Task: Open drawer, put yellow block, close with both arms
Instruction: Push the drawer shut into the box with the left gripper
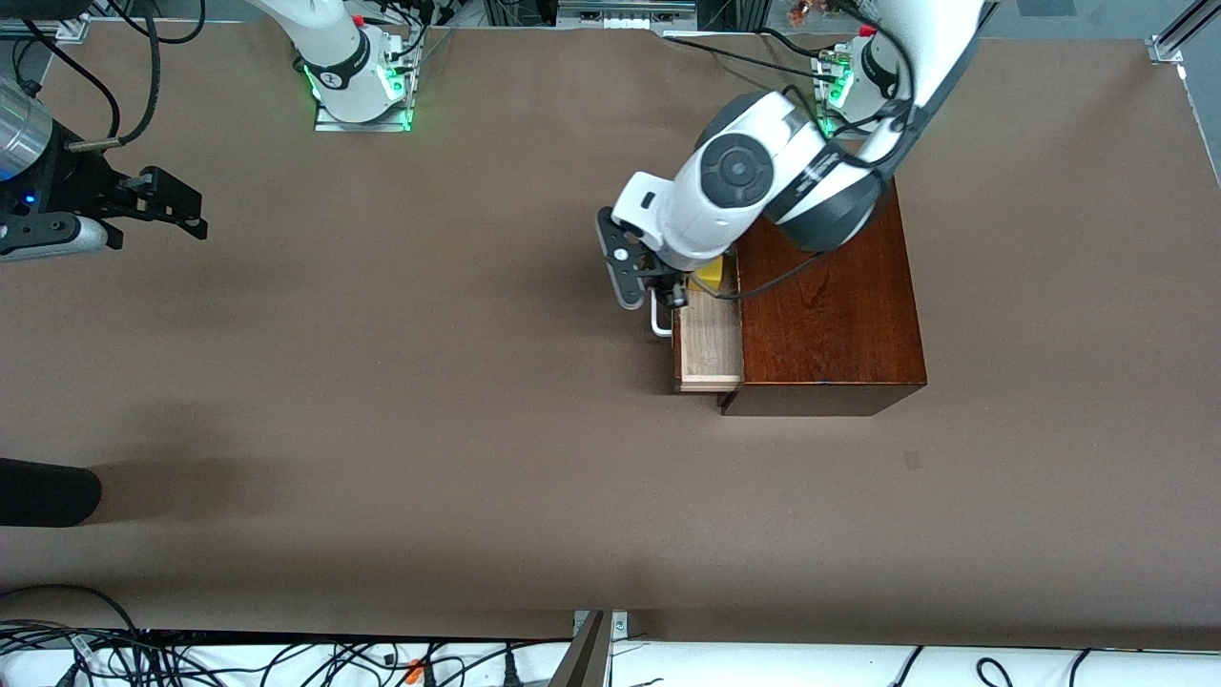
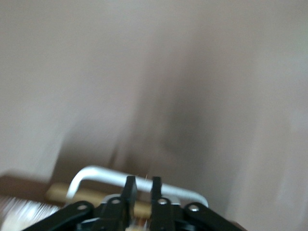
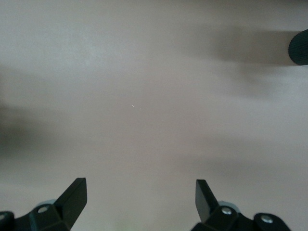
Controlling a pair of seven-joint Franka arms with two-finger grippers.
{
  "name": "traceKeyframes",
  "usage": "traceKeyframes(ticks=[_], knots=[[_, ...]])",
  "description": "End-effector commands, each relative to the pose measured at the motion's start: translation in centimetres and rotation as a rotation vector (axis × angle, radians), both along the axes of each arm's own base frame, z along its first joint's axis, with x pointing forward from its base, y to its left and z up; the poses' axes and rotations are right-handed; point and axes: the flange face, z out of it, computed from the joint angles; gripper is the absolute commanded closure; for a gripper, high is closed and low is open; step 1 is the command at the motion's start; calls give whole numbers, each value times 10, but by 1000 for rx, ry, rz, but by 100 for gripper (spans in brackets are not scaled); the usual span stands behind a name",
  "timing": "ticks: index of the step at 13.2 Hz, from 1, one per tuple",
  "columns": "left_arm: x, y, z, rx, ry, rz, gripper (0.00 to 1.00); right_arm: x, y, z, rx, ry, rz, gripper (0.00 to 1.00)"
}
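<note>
Left gripper at drawer handle (block inside).

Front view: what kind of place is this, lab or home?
Most likely a robotics lab bench: two arms bolted at the edge of a table with brown covering, aluminium framing at a corner, loose cables along the near edge.

1 drawer, 1 yellow block, 2 arms
</note>
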Motion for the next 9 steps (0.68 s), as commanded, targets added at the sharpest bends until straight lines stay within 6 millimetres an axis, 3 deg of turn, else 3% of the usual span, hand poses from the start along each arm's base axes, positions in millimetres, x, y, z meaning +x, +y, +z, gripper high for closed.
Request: traceKeyframes(ticks=[1,6,9], knots=[[5,-13,-5,-7,-59,-100,100,1,0,5,-11,-1,-18,0],[-9,-25,-33,141,-163,-265,100,1,0,5,-9,-1,-18,0],[-11,-24,-55,158,-132,-278,100,1,0,4,-10,1,-18,0]])
